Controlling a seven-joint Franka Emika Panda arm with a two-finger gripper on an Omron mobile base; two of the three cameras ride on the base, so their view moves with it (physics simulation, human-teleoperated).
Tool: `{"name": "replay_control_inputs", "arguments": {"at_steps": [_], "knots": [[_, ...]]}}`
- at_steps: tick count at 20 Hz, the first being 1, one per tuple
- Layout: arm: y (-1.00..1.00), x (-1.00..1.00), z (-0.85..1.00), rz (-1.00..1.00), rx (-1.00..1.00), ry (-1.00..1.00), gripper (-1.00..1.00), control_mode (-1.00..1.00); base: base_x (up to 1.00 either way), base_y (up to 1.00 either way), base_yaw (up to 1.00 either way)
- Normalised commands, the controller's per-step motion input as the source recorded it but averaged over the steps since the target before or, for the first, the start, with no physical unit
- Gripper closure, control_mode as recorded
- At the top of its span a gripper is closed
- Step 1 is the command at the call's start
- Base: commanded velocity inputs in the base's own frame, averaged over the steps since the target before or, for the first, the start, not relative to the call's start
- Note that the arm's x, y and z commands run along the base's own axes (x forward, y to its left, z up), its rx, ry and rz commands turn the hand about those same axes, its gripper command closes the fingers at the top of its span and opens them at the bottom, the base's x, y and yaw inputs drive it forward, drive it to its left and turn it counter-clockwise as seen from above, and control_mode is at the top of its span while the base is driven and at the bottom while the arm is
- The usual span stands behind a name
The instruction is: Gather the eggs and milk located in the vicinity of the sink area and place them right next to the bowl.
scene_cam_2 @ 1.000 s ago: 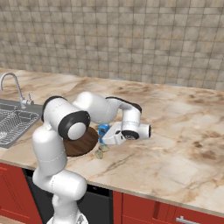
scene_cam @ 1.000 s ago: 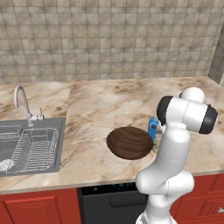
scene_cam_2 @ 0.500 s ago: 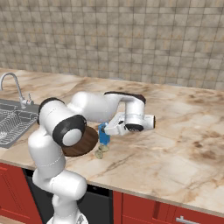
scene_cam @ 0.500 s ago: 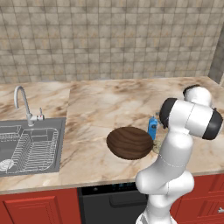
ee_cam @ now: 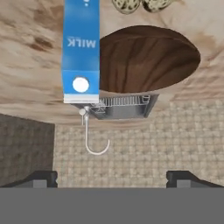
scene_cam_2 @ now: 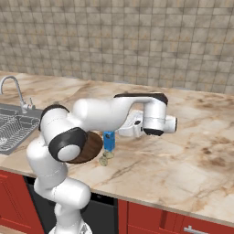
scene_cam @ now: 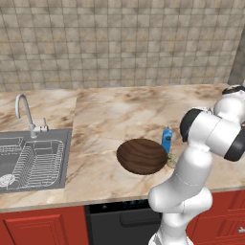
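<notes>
- The gripper (ee_cam: 112, 177) is wide open and holds nothing; its two dark tips (ee_cam: 40, 178) stand far apart.
- The milk carton (scene_cam_2: 109, 140) stands upright on the marble counter (scene_cam_2: 192, 137), just beside the brown bowl (scene_cam: 142, 156).
- The eggs (scene_cam_2: 104, 159) lie on the counter, close to the carton and to the rim of the bowl.
- The sink (scene_cam: 33, 160), with its wire rack (scene_cam: 38, 162) and curved faucet (scene_cam: 25, 112), is well apart from them, at the left.
</notes>
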Motion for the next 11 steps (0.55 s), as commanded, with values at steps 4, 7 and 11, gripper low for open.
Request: {"name": "replay_control_inputs", "arguments": {"at_steps": [4,7,11], "knots": [[-0.38,-0.66,0.26,-0.01,0.00,-0.19,-1.00,-1.00,0.00,0.00,0.00],[-0.04,-0.70,0.36,0.00,-0.04,-0.24,-1.00,-1.00,0.00,0.00,0.00],[0.21,-0.70,0.42,0.02,-0.14,-0.28,-1.00,-1.00,0.00,0.00,0.00]]}}
